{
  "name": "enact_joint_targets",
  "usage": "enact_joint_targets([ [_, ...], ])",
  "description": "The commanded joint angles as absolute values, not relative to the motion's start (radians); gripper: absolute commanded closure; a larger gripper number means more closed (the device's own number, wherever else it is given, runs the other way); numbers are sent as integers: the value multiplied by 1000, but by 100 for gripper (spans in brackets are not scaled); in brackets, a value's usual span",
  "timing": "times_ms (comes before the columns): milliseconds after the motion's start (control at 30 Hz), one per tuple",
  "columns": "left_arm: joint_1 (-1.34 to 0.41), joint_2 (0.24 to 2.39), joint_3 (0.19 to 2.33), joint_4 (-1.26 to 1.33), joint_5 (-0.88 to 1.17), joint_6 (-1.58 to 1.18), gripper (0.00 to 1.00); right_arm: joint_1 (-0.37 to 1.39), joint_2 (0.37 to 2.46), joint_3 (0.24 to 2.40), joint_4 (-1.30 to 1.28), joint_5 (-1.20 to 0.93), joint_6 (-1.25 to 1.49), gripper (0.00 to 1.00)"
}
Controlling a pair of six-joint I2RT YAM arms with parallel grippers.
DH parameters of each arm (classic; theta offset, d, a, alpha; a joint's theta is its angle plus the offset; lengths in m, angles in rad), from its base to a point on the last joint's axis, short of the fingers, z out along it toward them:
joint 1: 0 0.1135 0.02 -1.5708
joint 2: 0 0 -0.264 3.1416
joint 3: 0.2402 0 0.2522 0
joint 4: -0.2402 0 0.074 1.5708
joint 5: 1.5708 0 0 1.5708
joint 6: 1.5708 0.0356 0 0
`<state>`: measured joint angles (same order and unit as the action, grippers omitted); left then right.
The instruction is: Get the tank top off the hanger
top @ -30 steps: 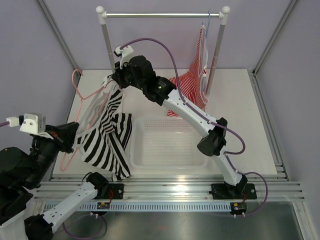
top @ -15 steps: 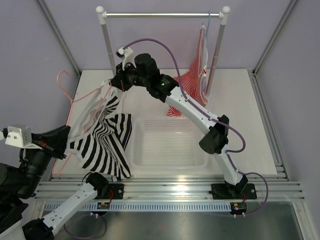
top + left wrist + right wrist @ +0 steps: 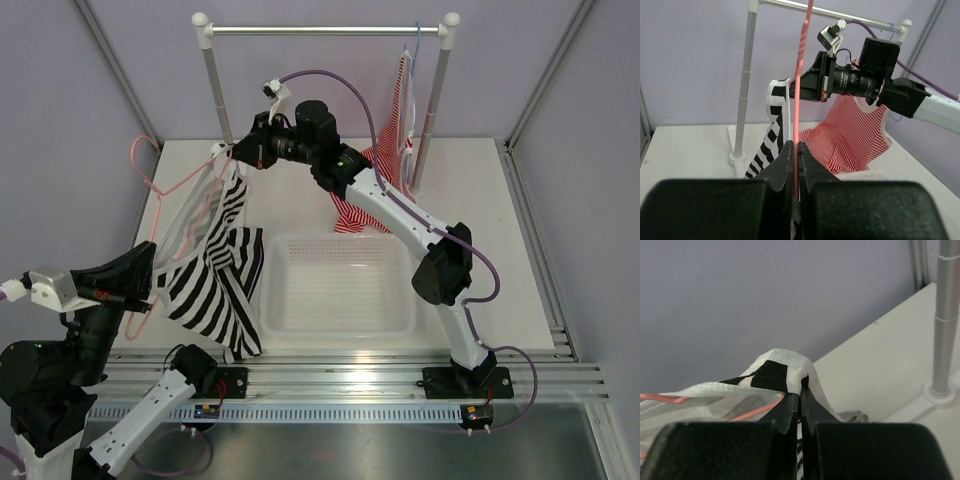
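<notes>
The black-and-white striped tank top hangs stretched between my two grippers at the left of the table. Its strap still loops over the pink wire hanger, whose hook points to the far left. My left gripper is shut on the hanger's wire, seen pinched between the jaws in the left wrist view. My right gripper is shut on the tank top's shoulder strap and holds it up, with the hanger wire just left of the jaws.
A white basket stands in the middle of the table, right of the tank top. A clothes rack stands at the back. A red-and-white striped top hangs from it on a pale blue hanger at the right.
My right gripper has turned with the strap. My left gripper turned a little with the hanger, and the tank top is still stretched between them.
</notes>
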<state>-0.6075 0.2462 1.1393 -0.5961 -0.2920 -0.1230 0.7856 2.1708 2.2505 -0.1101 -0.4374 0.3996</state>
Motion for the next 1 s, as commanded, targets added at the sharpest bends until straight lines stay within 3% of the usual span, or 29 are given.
enact_joint_targets([
  [0,-606,198,1117,-299,-276,-84,100,781,2105,2252,36,-586,584,100],
  [300,-606,230,1156,-348,-236,-69,100,752,2128,2316,68,-653,638,100],
  [633,-606,278,1270,-606,-285,-6,100,712,2034,2319,-192,-436,460,100],
  [967,-607,239,1307,-719,-279,26,100,712,2120,2445,-295,-437,371,100],
])
